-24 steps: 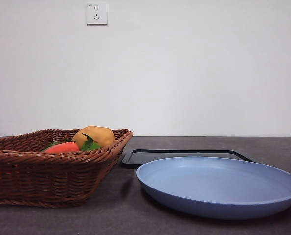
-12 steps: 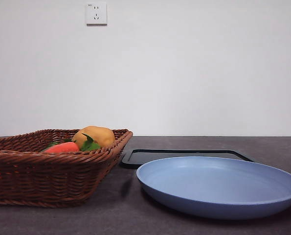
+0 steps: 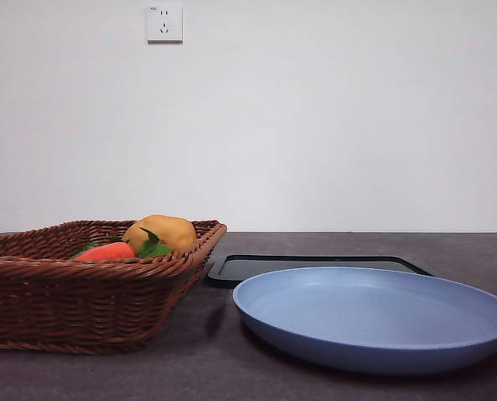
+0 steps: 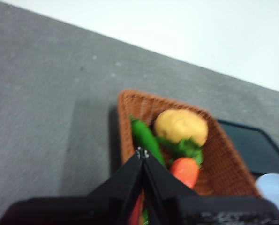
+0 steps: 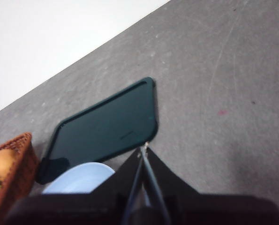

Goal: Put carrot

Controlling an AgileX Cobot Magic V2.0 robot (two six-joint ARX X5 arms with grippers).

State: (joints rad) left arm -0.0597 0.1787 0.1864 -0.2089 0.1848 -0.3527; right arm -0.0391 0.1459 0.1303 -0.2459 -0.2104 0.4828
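Front view showed us the carrot [image 3: 106, 251] lying in the brown basket [image 3: 81, 301] beside the potato [image 3: 166, 230], we saw our left tool [image 4: 142, 154] pinched together above it holding nothing, our right tool [image 5: 143, 151] pinched together too, over the tabletop [image 5: 214, 93].

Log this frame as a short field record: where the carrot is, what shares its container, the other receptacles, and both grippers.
carrot: lying in the wicker basket, leaves toward the potato
also in basket: potato, a green vegetable
blue plate: on the table, nothing on it
black tray: behind the plate, bare
left gripper: above the basket, jaws shut, holding nothing
right gripper: short of the tray, jaws shut, holding nothing
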